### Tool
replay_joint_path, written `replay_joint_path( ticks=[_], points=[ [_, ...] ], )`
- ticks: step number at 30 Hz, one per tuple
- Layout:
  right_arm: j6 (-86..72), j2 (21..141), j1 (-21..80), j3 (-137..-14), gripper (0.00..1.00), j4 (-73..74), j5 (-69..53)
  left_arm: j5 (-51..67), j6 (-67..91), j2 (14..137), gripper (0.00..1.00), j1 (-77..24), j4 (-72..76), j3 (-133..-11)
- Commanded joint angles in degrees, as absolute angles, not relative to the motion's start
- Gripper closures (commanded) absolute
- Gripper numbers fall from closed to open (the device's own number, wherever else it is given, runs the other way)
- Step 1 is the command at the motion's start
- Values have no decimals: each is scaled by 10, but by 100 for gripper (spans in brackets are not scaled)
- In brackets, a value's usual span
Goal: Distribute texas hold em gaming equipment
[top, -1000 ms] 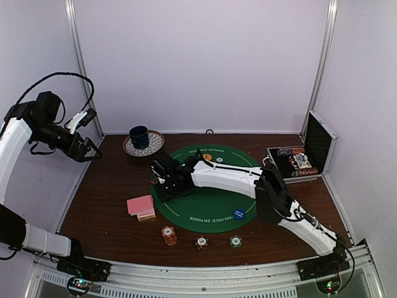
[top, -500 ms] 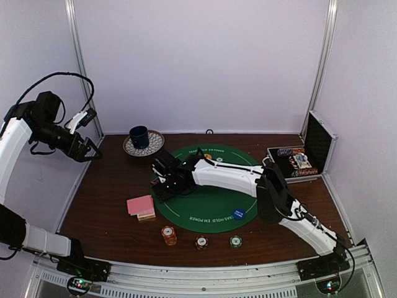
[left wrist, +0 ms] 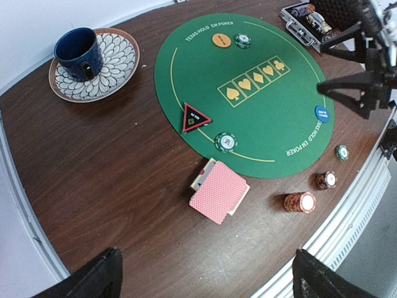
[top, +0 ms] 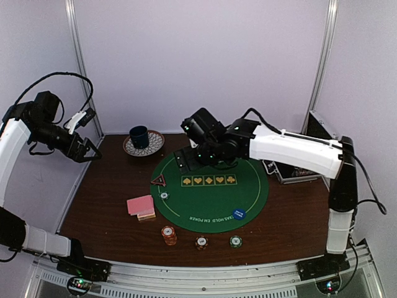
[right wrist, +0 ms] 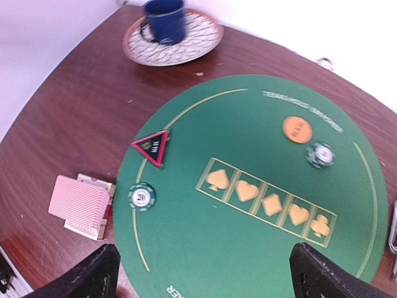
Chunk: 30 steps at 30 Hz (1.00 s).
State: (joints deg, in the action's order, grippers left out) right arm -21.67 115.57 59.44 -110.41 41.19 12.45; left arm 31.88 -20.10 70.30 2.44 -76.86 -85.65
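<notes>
My right gripper (top: 188, 160) hangs open and empty high over the green mat's (top: 214, 198) far left part; its fingertips (right wrist: 82, 278) frame bare felt. Below it, the black-red triangular marker (right wrist: 152, 147) (top: 159, 180) and a green chip (right wrist: 141, 197) (top: 164, 195) lie on the mat's left edge. Pink-backed cards (top: 141, 206) (left wrist: 218, 191) lie on the wood just left of the mat. An orange button (right wrist: 296, 128) and another green chip (right wrist: 320, 154) sit at the mat's far side, a blue button (top: 239, 214) at its near side. My left gripper (top: 87, 151) is open, raised at far left.
A dark blue cup (top: 139, 136) stands on a patterned saucer (top: 152, 145) at the back left. An open metal case (top: 291, 162) sits at the right. An orange chip stack (top: 169, 234) and two shorter stacks (top: 201, 242) (top: 236, 241) stand near the front edge.
My right gripper has opened and risen up and back from the mat's left edge, uncovering the triangular marker and a green chip there. The left arm has not moved.
</notes>
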Motion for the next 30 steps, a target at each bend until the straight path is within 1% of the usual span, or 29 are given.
replay_joint_path(
  ticks=[1, 6, 9, 12, 16, 20, 25, 30],
  points=[
    [-313, 1078, 583, -1009, 0, 416, 206, 311, -210, 690, 2, 28, -774, -873],
    [-314, 980, 567, -840, 1, 339, 99, 310, -210, 685, 2, 28, -772, -873],
    [-330, 948, 571, -782, 1, 358, 90, 314, -208, 686, 2, 28, -771, -872],
    [-348, 916, 583, -735, 0, 391, 106, 323, -205, 688, 2, 28, -767, -872],
    [-369, 870, 584, -652, 0, 386, 73, 330, -198, 689, 2, 28, -754, -872],
    [-395, 867, 598, -618, 1, 408, 22, 334, -191, 694, 2, 28, -748, -872],
    [-371, 896, 678, -615, 1, 406, 37, 330, -190, 696, 2, 28, -747, -867],
    [-374, 946, 707, -628, 4, 403, 39, 329, -191, 692, 2, 28, -748, -861]
  ],
)
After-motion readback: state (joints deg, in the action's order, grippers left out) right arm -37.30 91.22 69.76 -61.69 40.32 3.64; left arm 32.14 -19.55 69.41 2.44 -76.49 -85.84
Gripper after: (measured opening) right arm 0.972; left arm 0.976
